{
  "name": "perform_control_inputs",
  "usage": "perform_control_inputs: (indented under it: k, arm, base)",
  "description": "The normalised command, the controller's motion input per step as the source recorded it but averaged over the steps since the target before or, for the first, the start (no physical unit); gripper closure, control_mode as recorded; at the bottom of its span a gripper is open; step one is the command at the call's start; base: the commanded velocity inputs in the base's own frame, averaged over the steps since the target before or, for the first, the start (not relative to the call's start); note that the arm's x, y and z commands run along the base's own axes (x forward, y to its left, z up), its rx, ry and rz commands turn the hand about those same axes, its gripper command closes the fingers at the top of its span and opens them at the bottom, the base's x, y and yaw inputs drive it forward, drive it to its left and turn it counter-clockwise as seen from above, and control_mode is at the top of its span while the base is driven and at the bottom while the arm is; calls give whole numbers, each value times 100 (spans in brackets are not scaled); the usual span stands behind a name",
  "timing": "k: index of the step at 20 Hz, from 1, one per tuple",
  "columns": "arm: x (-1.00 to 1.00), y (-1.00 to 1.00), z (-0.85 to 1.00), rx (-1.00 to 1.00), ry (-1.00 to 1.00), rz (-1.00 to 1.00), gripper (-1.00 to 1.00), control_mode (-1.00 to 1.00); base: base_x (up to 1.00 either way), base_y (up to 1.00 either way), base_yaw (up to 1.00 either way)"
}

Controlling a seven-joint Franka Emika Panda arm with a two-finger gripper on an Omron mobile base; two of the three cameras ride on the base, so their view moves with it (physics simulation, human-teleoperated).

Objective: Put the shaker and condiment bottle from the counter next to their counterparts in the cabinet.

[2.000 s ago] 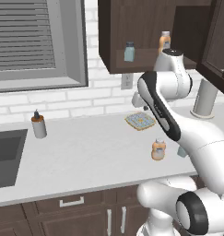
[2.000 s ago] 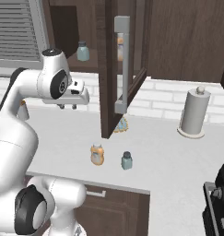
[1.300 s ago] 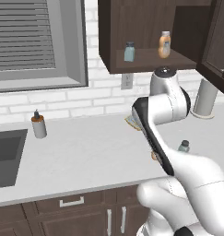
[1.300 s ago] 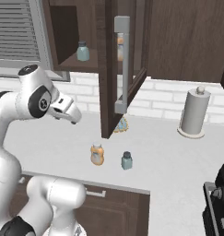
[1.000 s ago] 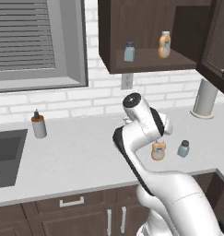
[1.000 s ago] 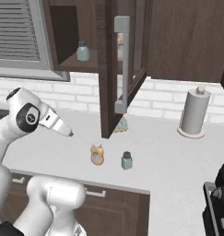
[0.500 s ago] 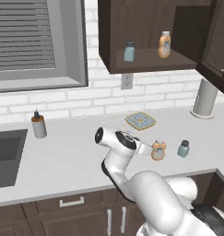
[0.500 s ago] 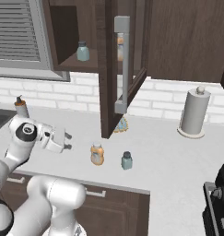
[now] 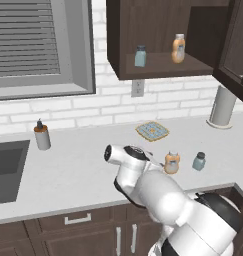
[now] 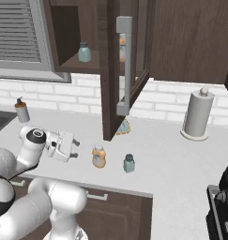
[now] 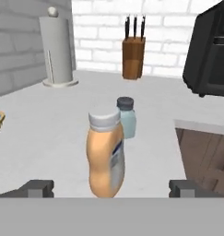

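The orange condiment bottle (image 9: 172,162) (image 10: 99,156) (image 11: 105,159) stands upright on the counter (image 9: 83,170), near its front edge. The pale blue-grey shaker (image 9: 199,161) (image 10: 129,163) (image 11: 126,117) stands just beyond it. My gripper (image 10: 75,148) (image 11: 111,188) is open and low over the counter. It points level at the bottle from a short way off, with the bottle centred between the fingertips (image 11: 37,186) in the hand view. In the open cabinet (image 9: 158,65), a matching shaker (image 9: 140,56) (image 10: 84,51) and orange bottle (image 9: 178,48) stand on the shelf.
The cabinet door (image 10: 122,65) hangs open above the counter. A paper towel roll (image 9: 222,106) (image 10: 197,115) stands at the back right, and a knife block (image 11: 133,55) beside a dark appliance (image 11: 210,50). A pump dispenser (image 9: 41,136) and the sink (image 9: 5,162) lie left; a patterned pad (image 9: 152,130) sits behind.
The arm has swung down from cabinet height to counter level, and the gripper now points at the condiment bottle. The gripper stayed open. Bottles and shakers have not moved.
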Motion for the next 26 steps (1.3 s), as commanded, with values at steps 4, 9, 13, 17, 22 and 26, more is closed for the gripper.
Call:
perform_control_inputs:
  k: [4, 9, 13, 17, 22, 26]
  arm:
    - [27, -18, 0, 2, 0, -17, -100, -100]
    - [38, -21, -11, 1, 0, -12, -100, -100]
    - [18, -26, -23, 0, -3, -7, -100, -100]
    - [0, -21, -20, 0, -3, -4, -100, -100]
    - [0, -28, -15, 2, -1, -4, -100, -100]
    - [0, -26, -17, 2, 0, -5, -100, -100]
  base:
    - [0, 0, 0]
    - [0, 0, 0]
    - [0, 0, 0]
    - [0, 0, 0]
    - [0, 0, 0]
    - [0, 0, 0]
